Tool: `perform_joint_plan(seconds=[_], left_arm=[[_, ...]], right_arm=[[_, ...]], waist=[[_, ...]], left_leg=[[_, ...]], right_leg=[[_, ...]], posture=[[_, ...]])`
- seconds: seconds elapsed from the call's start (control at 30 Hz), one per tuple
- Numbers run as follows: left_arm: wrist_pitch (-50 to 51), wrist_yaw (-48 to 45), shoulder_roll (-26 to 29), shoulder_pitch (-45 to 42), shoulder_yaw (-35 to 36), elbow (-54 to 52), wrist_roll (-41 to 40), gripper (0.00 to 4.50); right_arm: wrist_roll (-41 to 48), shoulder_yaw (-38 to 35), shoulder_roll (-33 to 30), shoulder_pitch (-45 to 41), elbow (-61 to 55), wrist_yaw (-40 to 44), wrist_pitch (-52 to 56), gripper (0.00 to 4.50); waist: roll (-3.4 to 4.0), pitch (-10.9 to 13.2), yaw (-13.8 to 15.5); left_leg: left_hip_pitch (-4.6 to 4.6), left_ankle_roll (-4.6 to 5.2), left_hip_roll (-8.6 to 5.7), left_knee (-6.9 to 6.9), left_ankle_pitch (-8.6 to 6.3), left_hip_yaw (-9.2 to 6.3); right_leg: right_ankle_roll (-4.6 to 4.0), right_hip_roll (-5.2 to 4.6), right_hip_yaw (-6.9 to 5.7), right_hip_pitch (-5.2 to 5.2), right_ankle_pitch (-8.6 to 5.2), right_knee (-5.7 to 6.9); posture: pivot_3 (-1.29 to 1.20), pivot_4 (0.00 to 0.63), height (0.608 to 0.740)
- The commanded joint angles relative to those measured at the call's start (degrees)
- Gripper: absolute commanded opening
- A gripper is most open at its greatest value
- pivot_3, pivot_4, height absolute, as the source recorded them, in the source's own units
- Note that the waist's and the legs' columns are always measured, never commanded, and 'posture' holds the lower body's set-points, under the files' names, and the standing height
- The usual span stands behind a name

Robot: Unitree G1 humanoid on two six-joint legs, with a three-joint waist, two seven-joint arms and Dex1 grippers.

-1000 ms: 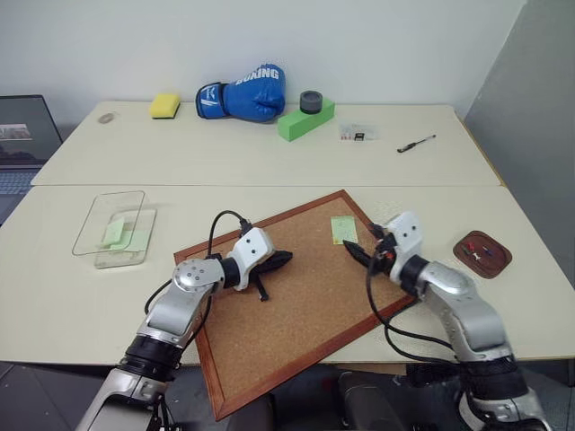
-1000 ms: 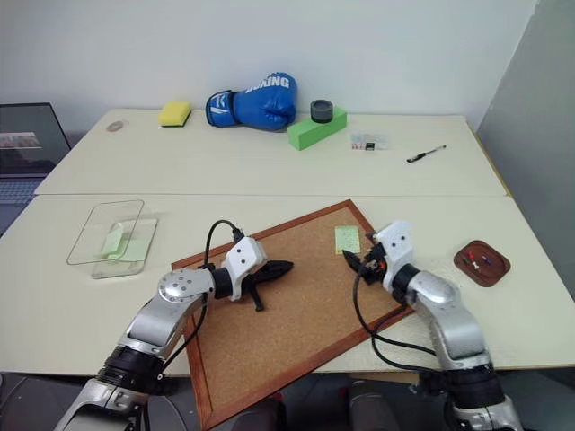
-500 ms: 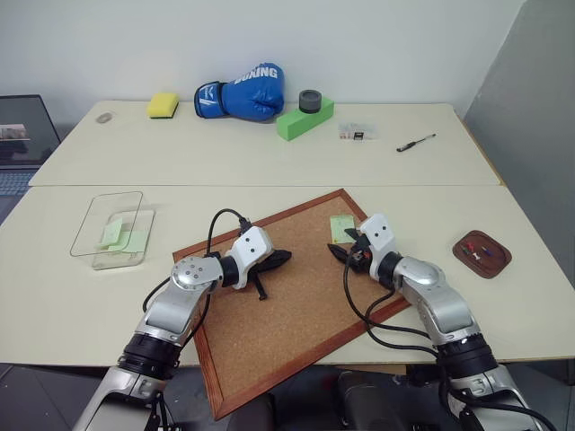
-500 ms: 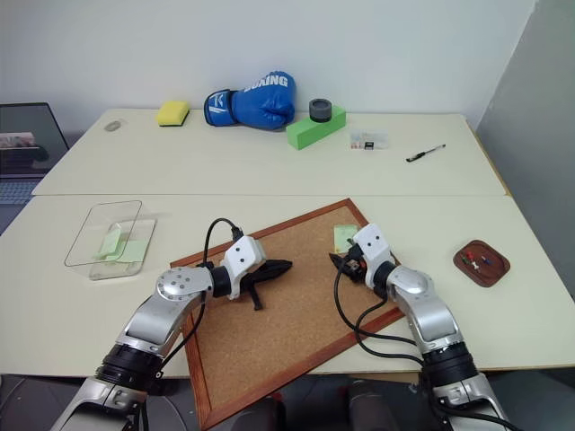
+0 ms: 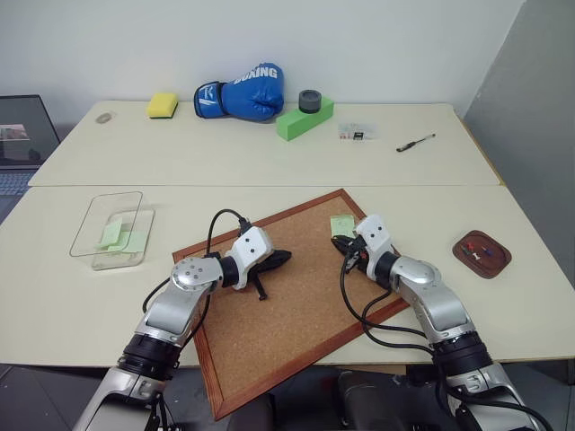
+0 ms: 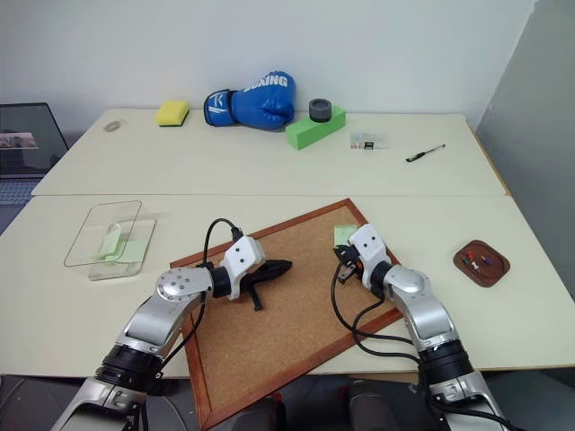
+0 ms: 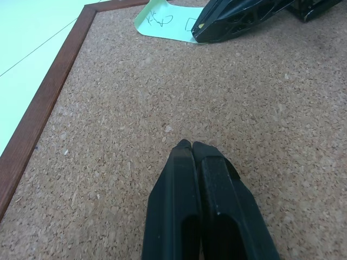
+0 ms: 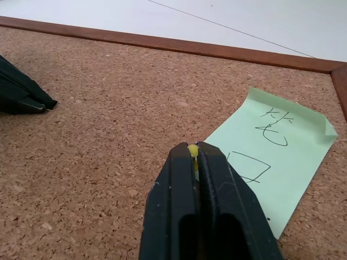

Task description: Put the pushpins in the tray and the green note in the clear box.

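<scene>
Green note (image 8: 271,157), pale, pen-marked, curled corner, right hand (image 8: 193,151) clamped on yellow pushpin (image 8: 192,149), left hand (image 7: 192,149) together

Both arms forward, tools closed, tips pointing toward each other.
Left tool (image 5: 280,259): fingers pressed together, nothing between them, aimed forward and toward the right tool, tilted slightly down; elbow bent, black cable looping over the wrist. Right tool (image 8: 193,150): fingers (image 8: 176,179) closed, a small yellow pushpin head (image 8: 192,150) pinched at their tips; aimed forward and toward the left tool, well apart from it; forearm angled inward, cable hanging below.
</scene>
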Motion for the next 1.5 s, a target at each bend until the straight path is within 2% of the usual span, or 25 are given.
perform_joint_plan(seconds=[0.03, 0.43, 0.7, 0.83, 0.93, 1.03, 1.17, 1.23, 1.27, 1.3, 1.5], left_arm=[[2.73, 0.97, 1.28, 2.21, -0.9, 3.02, 3.07, 0.05], [3.07, 1.6, 0.81, 1.91, -0.11, 3.09, 2.51, 0.05], [8.04, 1.56, -0.02, -1.45, 4.12, -1.0, -2.49, 0.05], [13.79, 1.12, -1.22, -3.46, 6.8, -5.36, -7.62, 0.76], [17.97, 2.31, -2.05, -5.22, 9.2, -6.79, -10.52, 1.23], [22.87, 3.39, -2.69, -6.94, 11.54, -8.21, -13.76, 1.7], [30.24, 4.46, -3.75, -10.09, 15.07, -10.29, -19.7, 2.57], [33.63, 5.45, -4.67, -11.85, 16.58, -10.66, -22.42, 3.06], [34.86, 6.01, -5.1, -12.49, 17.18, -10.69, -23.46, 3.14], [35.86, 6.45, -5.48, -13.04, 17.66, -10.62, -24.31, 3.44], [41.07, 9.26, -8.44, -16.78, 18.33, -8.31, -27.57, 4.48]], right_arm=[[0.56, -1.39, -0.33, -0.71, -3.97, 0.17, -1.8, 0.03], [0.12, -0.37, -2.48, -2.39, -10.51, 2.43, -1.35, 0.03], [-2.76, 2.28, -5.65, -3.55, -12.18, 4.85, -3.52, 0.03], [-3.69, 2.78, -6.56, -4.53, -12.25, 5.75, -4.71, 0.0], [-4.62, 3.34, -7.32, -5.44, -12.39, 6.35, -5.79, 0.0], [-5.62, 3.69, -8.06, -6.37, -12.41, 7.05, -7.16, 0.0], [-7.01, 4.31, -9.11, -7.62, -12.46, 7.96, -9.62, 0.0], [-8.04, 4.76, -9.6, -8.31, -12.4, 8.35, -11.39, 0.0], [-8.48, 4.91, -9.76, -8.57, -12.4, 8.49, -12.13, 0.0], [-8.94, 5.07, -9.9, -8.86, -12.35, 8.65, -12.81, 0.0], [-12.11, 6.35, -11.42, -10.44, -12.6, 9.83, -18.5, 0.0]], waist=[[0.0, 0.0, 0.0], [0.0, 0.0, -0.04], [-0.04, 0.07, -0.14], [-0.12, 0.19, -0.18], [-0.13, 0.19, -0.1], [-0.12, 0.19, 0.08], [-0.12, 0.2, 0.34], [-0.13, 0.2, 0.56], [-0.13, 0.2, 0.65], [-0.13, 0.2, 0.84], [-0.14, 0.21, 1.35]], left_leg=[[0.0, 0.0, 0.0, 0.0, 0.0, 0.0], [0.01, 0.0, 0.0, -0.02, 0.0, 0.0], [0.02, 0.0, 0.01, -0.04, 0.0, -0.01], [-0.15, 0.0, 0.01, -0.04, 0.0, -0.01], [-0.78, -0.01, -0.01, -0.02, 0.01, -0.04], [-1.16, -0.02, -0.03, -0.02, 0.01, -0.18], [-1.52, -0.03, -0.03, -0.02, 0.0, -0.16], [-1.6, -0.04, -0.07, -0.02, 0.0, -0.16], [-1.59, -0.04, -0.08, -0.02, 0.0, -0.15], [-1.58, -0.04, -0.1, -0.02, 0.0, -0.15], [-1.59, -0.04, -0.11, 0.28, 0.0, -0.16]], right_leg=[[0.0, 0.0, 0.0, 0.0, 0.0, 0.0], [0.0, 0.0, 0.0, 0.01, 0.0, 0.0], [0.0, 0.02, 0.0, -0.01, 0.0, 0.01], [0.01, 0.02, -0.01, -0.15, 0.01, 0.02], [0.46, 0.02, -0.02, -0.7, 0.32, 0.12], [0.43, 0.02, -0.15, -0.94, 0.31, 0.08], [0.36, -0.08, -0.31, -1.12, 0.34, 0.0], [0.35, -0.13, -0.35, -1.16, 0.34, -0.02], [0.36, -0.14, -0.35, -1.16, 0.34, -0.02], [0.38, -0.15, -0.35, -1.16, 0.32, -0.02], [0.41, -0.14, -0.36, -1.1, 0.31, 0.07]], posture=[[0.0, 0.15, 0.74], [0.0, 0.15, 0.74], [0.0, 0.15, 0.74], [0.0, 0.15, 0.74], [0.0, 0.15, 0.74], [0.0, 0.15, 0.74], [0.0, 0.15, 0.74], [0.0, 0.15, 0.74], [0.0, 0.15, 0.74], [0.0, 0.15, 0.74], [0.0, 0.15, 0.74]])
